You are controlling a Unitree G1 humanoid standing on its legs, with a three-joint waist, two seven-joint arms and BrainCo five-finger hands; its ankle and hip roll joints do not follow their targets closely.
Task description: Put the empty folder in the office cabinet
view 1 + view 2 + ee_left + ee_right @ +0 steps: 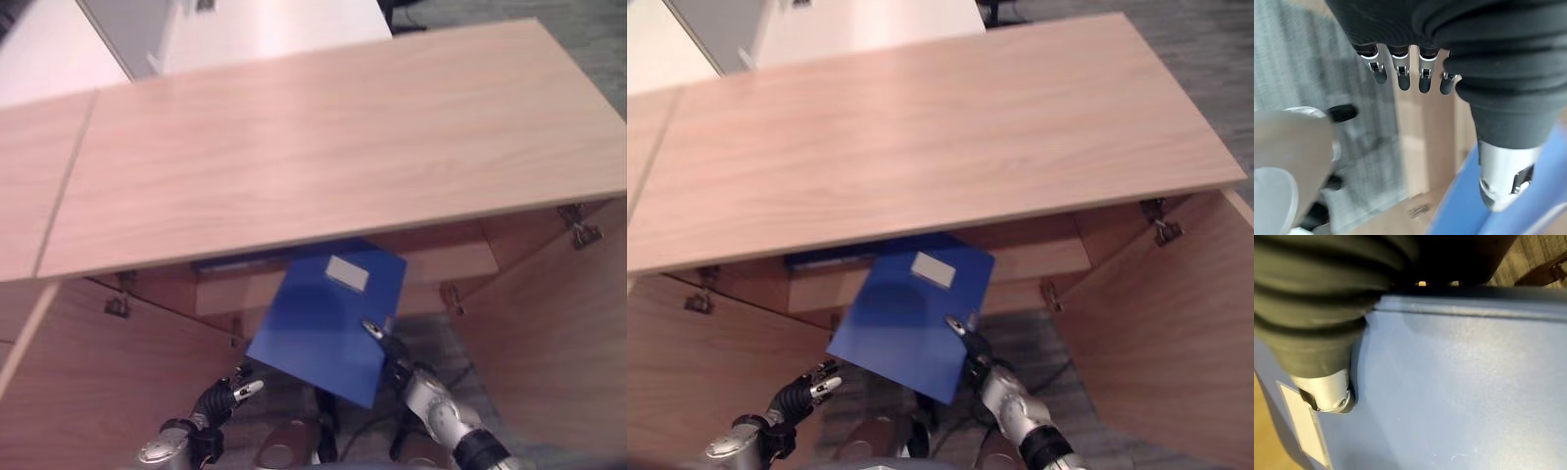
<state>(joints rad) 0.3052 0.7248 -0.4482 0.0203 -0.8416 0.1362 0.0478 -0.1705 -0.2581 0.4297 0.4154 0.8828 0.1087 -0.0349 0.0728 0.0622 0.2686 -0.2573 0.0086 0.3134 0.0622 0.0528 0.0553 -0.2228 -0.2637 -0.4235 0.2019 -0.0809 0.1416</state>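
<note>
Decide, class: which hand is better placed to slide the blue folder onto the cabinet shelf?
The right hand. Its thumb and fingers already pinch the blue folder, whose far end points under the cabinet top toward the shelf. The left hand hangs apart from the folder, holding nothing.

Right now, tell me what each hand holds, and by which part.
Right hand pinches the blue folder at its near right edge. Left hand holds nothing, fingers relaxed.

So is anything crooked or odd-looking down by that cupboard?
The blue folder sits tilted, one corner under the cabinet top, held at its edge by the right hand. Otherwise nothing looks damaged or spilled.
</note>
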